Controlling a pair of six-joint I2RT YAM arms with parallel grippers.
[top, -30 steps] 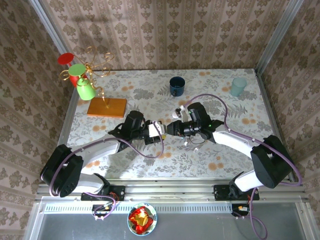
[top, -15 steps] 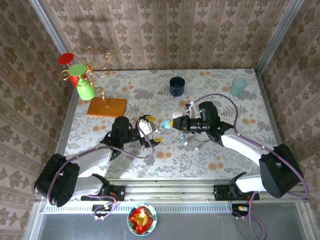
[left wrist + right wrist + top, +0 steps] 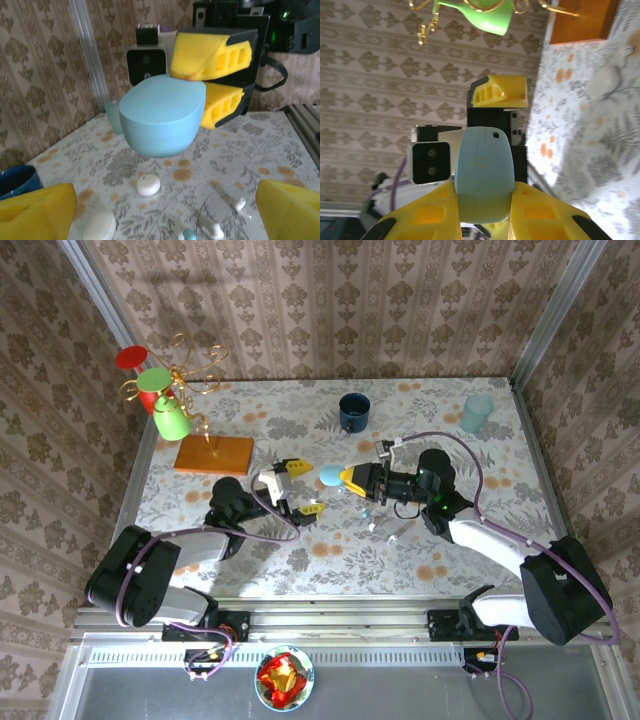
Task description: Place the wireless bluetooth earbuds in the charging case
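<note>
Our right tool is clamped on the pale blue case, holding it above the counter. The case's long axis is level, with its rounded end pointing at our left tool, whose fingers stand wide apart. The earbuds lie scattered on the counter beneath.

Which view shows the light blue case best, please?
The left wrist view: the light blue case sits large and central, its end clamped in the right gripper. The right wrist view shows its broad face between the fingers; the top view shows it small.
</note>
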